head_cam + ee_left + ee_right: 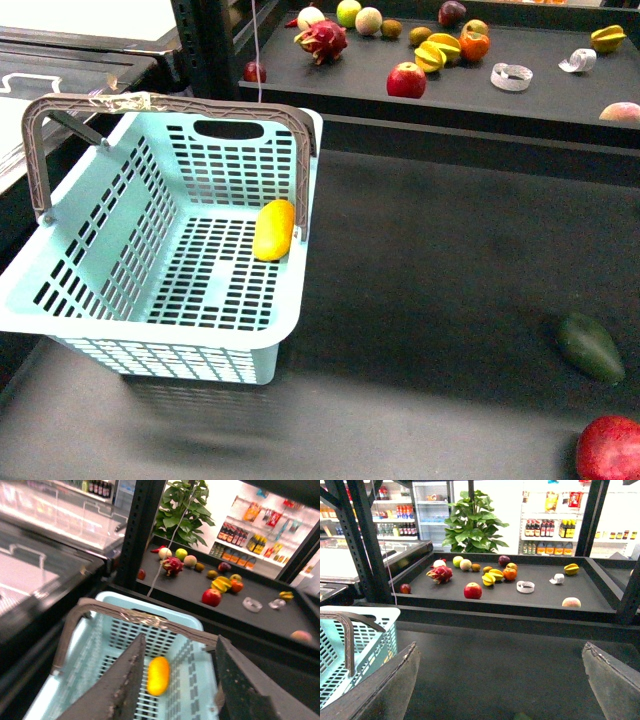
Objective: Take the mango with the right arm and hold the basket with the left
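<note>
1. Yellow and smooth, the mango lies on the slotted floor of the basket, against its right wall, long axis running roughly away from the robot.
2. In the left wrist view the left gripper hangs above the basket with its fingers partly open, the mango showing in the gap between them; it grips nothing.
3. The right gripper is wide open and empty, over bare dark table to the right of the basket; the mango lies to its left, out of its view.
4. Pale blue plastic forms the basket; its taped grey-brown handle stands upright.
5. By my judgement, the left gripper is nearer both handle and mango.
</note>
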{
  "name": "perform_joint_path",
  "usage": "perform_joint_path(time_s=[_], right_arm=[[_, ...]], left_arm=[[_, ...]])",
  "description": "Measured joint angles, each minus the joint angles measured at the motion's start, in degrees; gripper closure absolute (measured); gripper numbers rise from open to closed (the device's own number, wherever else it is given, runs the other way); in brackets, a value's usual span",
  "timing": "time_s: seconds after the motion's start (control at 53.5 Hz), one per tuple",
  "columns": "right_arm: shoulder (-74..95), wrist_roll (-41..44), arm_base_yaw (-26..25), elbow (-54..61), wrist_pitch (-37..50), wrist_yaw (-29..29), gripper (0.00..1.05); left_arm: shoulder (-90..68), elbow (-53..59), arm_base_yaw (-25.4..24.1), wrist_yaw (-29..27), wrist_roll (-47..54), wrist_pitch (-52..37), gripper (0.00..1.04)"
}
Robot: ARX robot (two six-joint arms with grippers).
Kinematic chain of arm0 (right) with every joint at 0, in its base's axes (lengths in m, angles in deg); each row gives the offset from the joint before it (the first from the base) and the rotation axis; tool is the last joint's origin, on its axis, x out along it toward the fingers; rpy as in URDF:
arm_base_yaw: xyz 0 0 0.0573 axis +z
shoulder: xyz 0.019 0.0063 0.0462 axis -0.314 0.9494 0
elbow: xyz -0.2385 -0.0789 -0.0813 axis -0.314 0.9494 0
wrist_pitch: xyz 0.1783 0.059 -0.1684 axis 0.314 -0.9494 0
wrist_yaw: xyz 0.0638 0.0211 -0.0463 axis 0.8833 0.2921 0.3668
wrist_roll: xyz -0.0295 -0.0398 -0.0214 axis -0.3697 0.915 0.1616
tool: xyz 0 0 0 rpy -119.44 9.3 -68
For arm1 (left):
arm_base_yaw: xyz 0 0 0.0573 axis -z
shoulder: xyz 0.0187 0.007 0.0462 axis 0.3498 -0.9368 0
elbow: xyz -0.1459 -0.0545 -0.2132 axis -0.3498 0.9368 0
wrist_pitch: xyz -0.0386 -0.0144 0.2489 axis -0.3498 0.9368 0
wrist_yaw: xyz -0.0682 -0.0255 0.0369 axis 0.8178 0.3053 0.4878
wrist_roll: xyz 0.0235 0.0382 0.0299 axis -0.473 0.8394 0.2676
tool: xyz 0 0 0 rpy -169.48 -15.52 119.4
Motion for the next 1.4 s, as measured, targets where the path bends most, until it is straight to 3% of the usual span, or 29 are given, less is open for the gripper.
perform_joint_path(time_s=[0.056,0.15,0.411,0.467,0.523,0.86,1.402], right_arm=[[0.0,0.0,0.0,0.0,0.0,0.0,0.08],[0.0,0.0,0.0,0.0,0.0,0.0,0.08],[0.0,0.0,0.0,0.0,0.0,0.0,0.08],[0.0,0.0,0.0,0.0,0.0,0.0,0.08],[0.0,0.0,0.0,0.0,0.0,0.0,0.08],[0.0,0.0,0.0,0.0,0.0,0.0,0.08],[0.0,0.0,0.0,0.0,0.0,0.0,0.08]], left_arm=[[4.3,2.7,-2.2,2.1,7.8,2.4,0.77],[11.5,5.4,-5.2,5.1,12.5,7.5,1.03],[27.3,8.3,-9.8,9.4,13.9,20.0,1.03],[30.6,8.3,-12.9,13.9,14.1,22.8,1.03],[34.3,8.3,-15.2,14.5,14.2,26.0,1.03],[48.0,8.3,-15.5,14.9,14.4,38.8,1.03],[60.2,8.3,-15.5,14.9,14.4,50.8,1.03]])
